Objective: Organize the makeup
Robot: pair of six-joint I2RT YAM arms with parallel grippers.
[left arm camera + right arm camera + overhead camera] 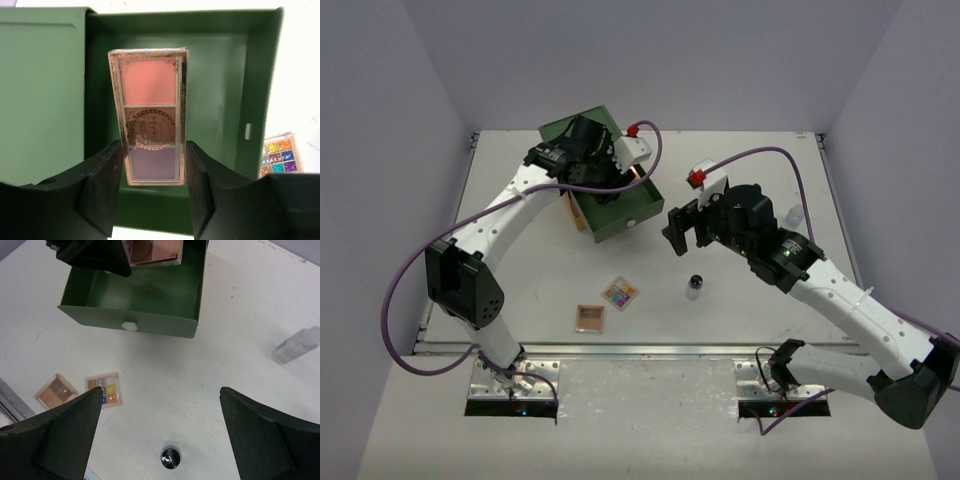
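L gripper clamped on pink palette by long edges | palette hangs over open green drawer, long axis pointing away frm wrist, drawer floor just beyond | R gripper wide apart, empty, nr black-capped jar

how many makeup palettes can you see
3: a pink palette in the left gripper over the green drawer; a tan palette and a multicolour palette close together on the table. The arms may hide more.
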